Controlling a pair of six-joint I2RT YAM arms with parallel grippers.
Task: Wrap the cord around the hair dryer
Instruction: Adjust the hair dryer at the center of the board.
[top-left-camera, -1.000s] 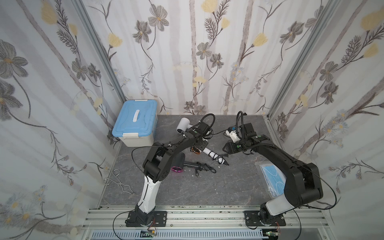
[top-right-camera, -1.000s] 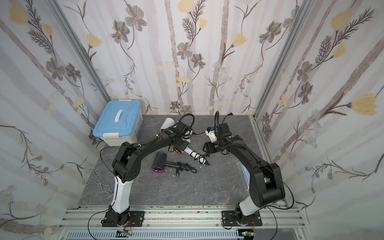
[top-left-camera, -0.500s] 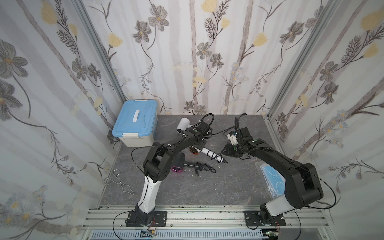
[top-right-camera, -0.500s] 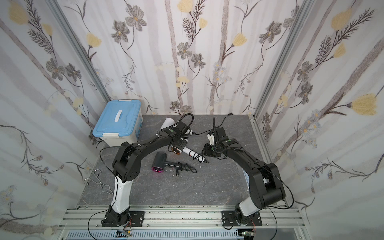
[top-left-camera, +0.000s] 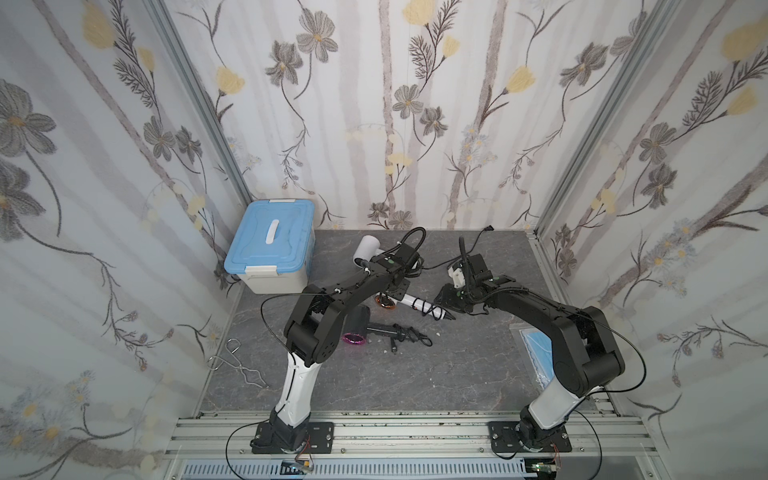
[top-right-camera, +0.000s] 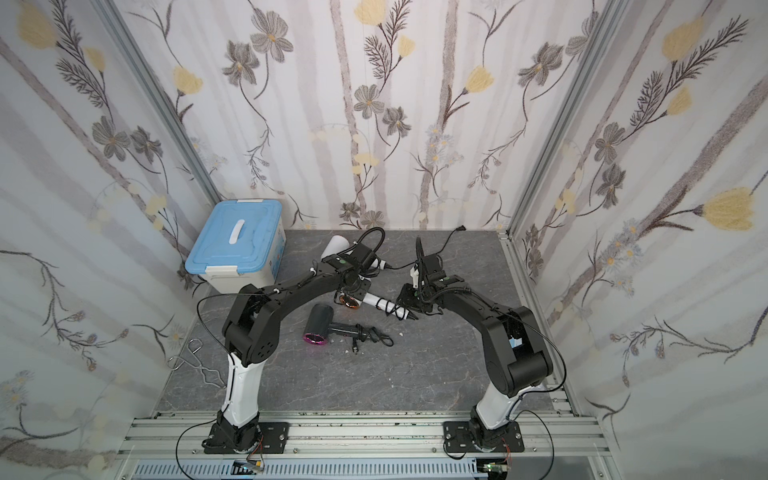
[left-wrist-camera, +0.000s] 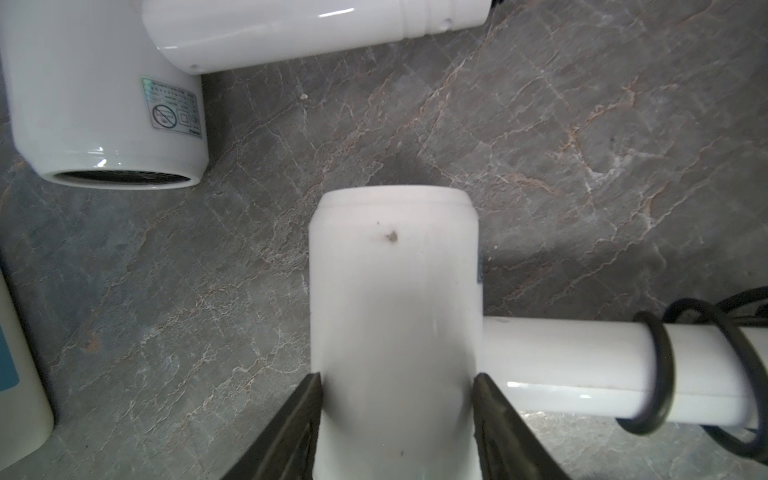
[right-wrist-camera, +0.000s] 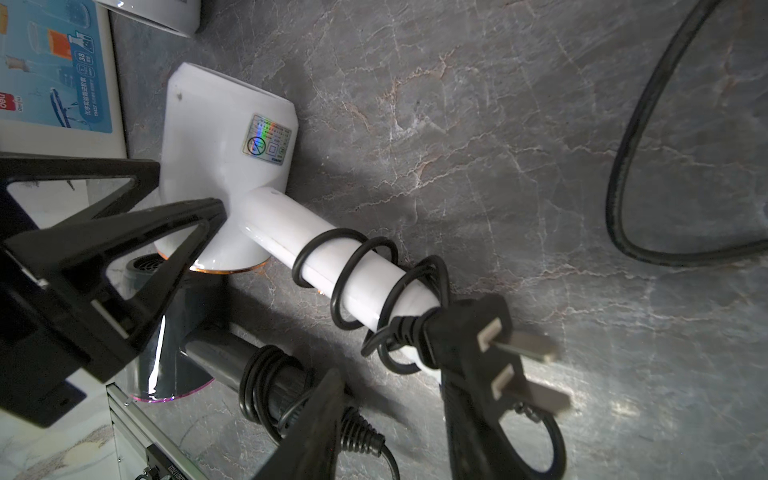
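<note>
White hair dryer (right-wrist-camera: 224, 137), orange rim at one barrel end. It lies on its side on the grey table (top-left-camera: 457, 365), nearer the arm bases than the blue-lidded box (top-left-camera: 270, 241), toward the right arm. Black cord (right-wrist-camera: 361, 249) coiled loosely round the handle, with the plug (right-wrist-camera: 469, 332) at the handle's end. Left gripper (left-wrist-camera: 397, 382) clamps the barrel. Right gripper (right-wrist-camera: 395, 395) stands spread at the handle's end, the plug against one finger, not pinched.

box (top-left-camera: 270, 245) back-left | tongs (top-left-camera: 237, 365) front-left | hair dryer (top-left-camera: 407, 299) centre | cord (right-wrist-camera: 457, 332) around its handle | mask pack (top-left-camera: 536, 353) right
</note>
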